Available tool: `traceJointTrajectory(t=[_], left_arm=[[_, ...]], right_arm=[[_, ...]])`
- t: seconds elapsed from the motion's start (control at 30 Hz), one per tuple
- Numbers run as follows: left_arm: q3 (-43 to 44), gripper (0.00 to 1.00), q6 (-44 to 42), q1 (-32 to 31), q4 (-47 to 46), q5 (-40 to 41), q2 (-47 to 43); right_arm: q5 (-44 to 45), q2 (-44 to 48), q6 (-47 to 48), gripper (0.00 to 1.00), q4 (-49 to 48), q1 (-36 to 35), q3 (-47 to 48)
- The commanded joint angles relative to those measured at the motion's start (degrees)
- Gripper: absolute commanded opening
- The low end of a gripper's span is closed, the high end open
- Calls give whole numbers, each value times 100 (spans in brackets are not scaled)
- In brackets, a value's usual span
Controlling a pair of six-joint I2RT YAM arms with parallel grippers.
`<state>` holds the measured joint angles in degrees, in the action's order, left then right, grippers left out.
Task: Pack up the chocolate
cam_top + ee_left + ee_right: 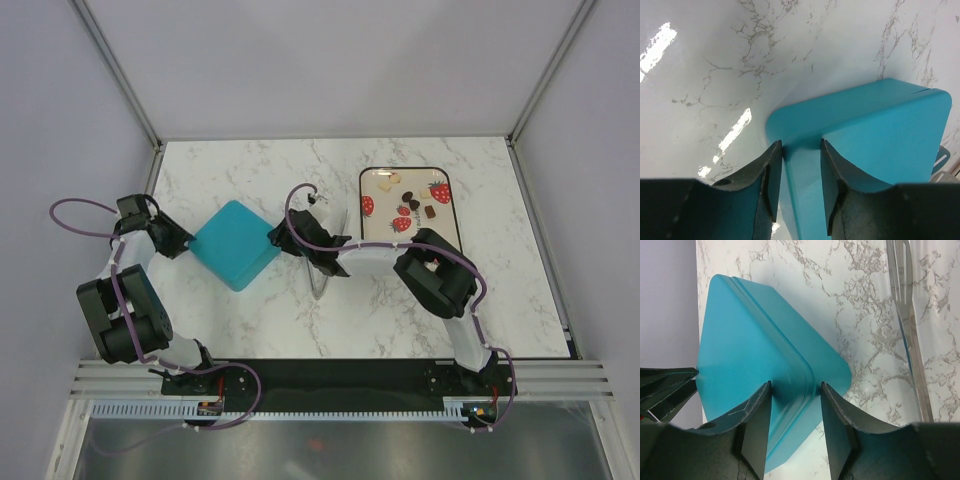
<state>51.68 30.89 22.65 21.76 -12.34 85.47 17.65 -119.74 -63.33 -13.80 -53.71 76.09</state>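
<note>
Top external: chocolate on strawberry-print tray

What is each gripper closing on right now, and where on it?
Both are still closing on the teal box. The left gripper is closing at its left corner and the right gripper at its right corner, across the lid seam.

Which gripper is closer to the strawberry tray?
Right. The right gripper is at the corner of the box facing the tray; the left gripper is at the opposite corner, with the box between it and the tray.
</note>
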Motion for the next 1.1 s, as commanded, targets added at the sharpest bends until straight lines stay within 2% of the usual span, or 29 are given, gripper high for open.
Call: traceJointTrajectory(t=[0.0,0.17,0.33,0.47,0.83,0.97,1.07], left_arm=[[79,41,-22,-7,-111,-216,-48],[44,35,-92,-7,-76,-199,-92],[-26,26,-110,-7,-14,-67,-92],[-62,21,-128,-7,30,38,-136],[-167,18,-110,-24,65,126,-215],[-185,18,-128,-24,74,144,-259],[-220,18,-128,-24,92,188,-268]], right_arm=[[-60,-137,119,46,132,1,-235],[-16,-40,268,48,141,28,-262],[-24,-66,278,45,185,54,-279],[-34,-128,155,39,316,54,-358],[-174,-330,-285,29,370,-60,-736],[-253,-374,-373,14,28,-78,-868],[-297,-453,-390,13,-44,-87,-833]])
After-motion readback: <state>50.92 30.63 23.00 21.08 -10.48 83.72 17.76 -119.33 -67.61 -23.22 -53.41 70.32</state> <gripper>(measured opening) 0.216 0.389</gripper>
